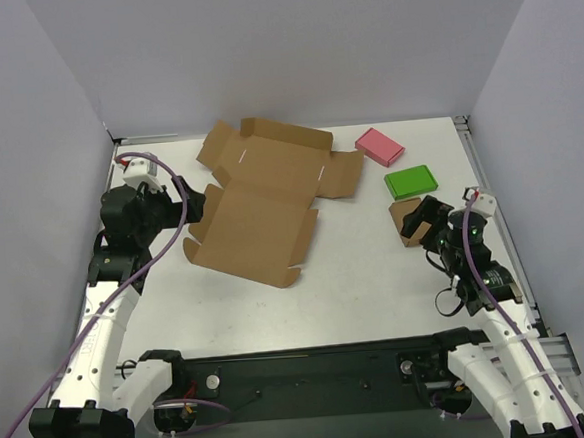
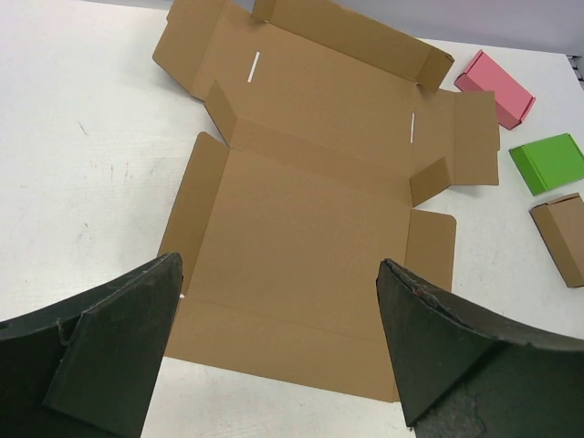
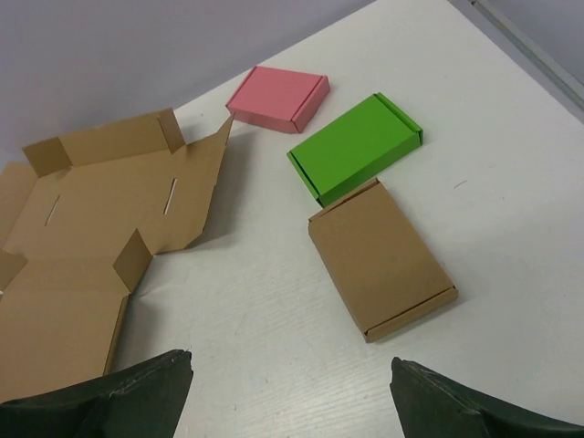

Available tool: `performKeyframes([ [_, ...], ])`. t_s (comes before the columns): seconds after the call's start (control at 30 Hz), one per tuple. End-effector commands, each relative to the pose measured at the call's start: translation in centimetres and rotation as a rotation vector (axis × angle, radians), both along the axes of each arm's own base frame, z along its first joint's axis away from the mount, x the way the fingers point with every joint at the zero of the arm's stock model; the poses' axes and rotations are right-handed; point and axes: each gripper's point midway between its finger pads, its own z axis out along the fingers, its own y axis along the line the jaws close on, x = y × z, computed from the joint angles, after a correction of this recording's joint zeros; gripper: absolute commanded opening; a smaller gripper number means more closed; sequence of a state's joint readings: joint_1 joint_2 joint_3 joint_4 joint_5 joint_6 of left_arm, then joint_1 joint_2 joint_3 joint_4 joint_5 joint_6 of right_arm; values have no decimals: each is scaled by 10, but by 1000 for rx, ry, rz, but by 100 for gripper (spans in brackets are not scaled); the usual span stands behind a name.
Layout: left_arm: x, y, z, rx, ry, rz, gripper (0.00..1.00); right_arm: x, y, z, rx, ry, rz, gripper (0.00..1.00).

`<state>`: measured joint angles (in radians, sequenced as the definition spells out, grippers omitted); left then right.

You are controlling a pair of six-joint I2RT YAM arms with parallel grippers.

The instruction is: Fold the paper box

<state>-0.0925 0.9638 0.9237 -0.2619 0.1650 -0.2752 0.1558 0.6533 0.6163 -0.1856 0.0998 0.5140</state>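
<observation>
Table point(image 1: 377, 293): box point(image 1: 261, 201) lies unfolded near centre, toward 11 o'clock, far flaps raised. Left gripper point(image 2: 280, 265), at the box's 9 o'clock: jaws wide, empty. Right gripper point(image 3: 290, 360), at 3 o'clock: jaws wide, empty, near brown block point(image 3: 381, 260).

From above, the right gripper point(image 1: 420, 222) hides much of the small brown box point(image 1: 402, 210) (its left side shows, I think). The paper box point(image 3: 91, 228) runs off the right wrist view's left edge.
</observation>
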Motion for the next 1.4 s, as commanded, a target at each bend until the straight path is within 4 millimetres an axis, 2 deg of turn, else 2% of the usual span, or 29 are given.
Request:
performKeyframes([
  [0.0, 3, -2, 15, -2, -45, -7, 97, 3, 8, 16, 22, 8, 28, 94],
  [0.1, 3, -1, 13, 1, -36, -5, 97, 10, 20, 14, 59, 33, 57, 95],
  [0.3, 2, 1, 5, 13, -17, 0, 97, 34, 55, -7, 90, 119, 138, 94],
  [0.37, 2, -1, 1, 11, -11, -7, 97, 44, 70, 1, 86, 118, 178, 93],
  [0.4, 1, -5, 0, 4, -10, -30, 97, 50, 78, -11, 77, 167, 198, 93],
  [0.43, 1, -8, -1, -1, -8, -46, 97, 59, 90, -3, 92, 159, 239, 92],
  [0.47, 3, -11, -3, -6, -5, -63, 97, 64, 100, -7, 98, 177, 270, 90],
  [0.5, 2, -16, -4, -7, 1, -97, 97, 72, 110, -25, 114, 237, 288, 85],
  [0.53, 2, -18, -3, -5, -1, -111, 97, 81, 116, -28, 122, 239, 300, 75],
  [0.57, 4, -19, -8, -2, 18, -115, 97, 90, 121, -32, 125, 238, 313, 72],
  [0.6, 4, -19, -10, 1, 26, -116, 97, 99, 126, -48, 128, 268, 315, 71],
  [0.63, 5, -20, -12, 0, 33, -120, 97, 110, 129, -49, 132, 252, 315, 71],
  [0.67, 5, -21, -16, 2, 44, -125, 97, 119, 131, -48, 138, 243, 306, 71],
  [0.7, 5, -22, -16, 0, 46, -132, 97, 128, 129, -62, 141, 267, 285, 71],
  [0.73, 4, -26, -19, -6, 53, -148, 97, 134, 129, -66, 156, 273, 265, 72],
  [0.77, 5, -29, -20, -9, 56, -161, 97, 144, 130, -63, 176, 264, 258, 72],
  [0.8, 5, -30, -20, -10, 59, -166, 97, 152, 131, -76, 190, 285, 254, 73],
  [0.87, 5, -32, -21, -11, 62, -177, 97, 172, 131, -73, 239, 264, 248, 73],
  [0.9, 5, -32, -21, -10, 63, -177, 97, 178, 131, -86, 247, 289, 241, 73],
  [1.0, 5, -31, -21, -5, 59, -172, 97, 199, 130, -95, 282, 287, 243, 73],
  [1.07, 5, -32, -21, -7, 57, -177, 97, 212, 129, -94, 302, 263, 252, 73],
  [1.1, 5, -32, -21, -6, 57, -178, 97, 216, 128, -107, 301, 287, 247, 73],
  [1.13, 6, -31, -20, -6, 55, -177, 97, 226, 129, -101, 306, 269, 247, 73],
  [1.2, 7, -32, -22, -4, 64, -181, 97, 233, 124, -116, 322, 297, 233, 73],
  [1.23, 6, -31, -22, -2, 64, -182, 97, 241, 126, -112, 331, 285, 238, 73],
  [1.3, 7, -31, -23, 5, 66, -183, 97, 247, 127, -123, 337, 302, 247, 72],
  [1.37, 7, -31, -21, 8, 59, -185, 97, 256, 131, -119, 339, 282, 270, 71],
])
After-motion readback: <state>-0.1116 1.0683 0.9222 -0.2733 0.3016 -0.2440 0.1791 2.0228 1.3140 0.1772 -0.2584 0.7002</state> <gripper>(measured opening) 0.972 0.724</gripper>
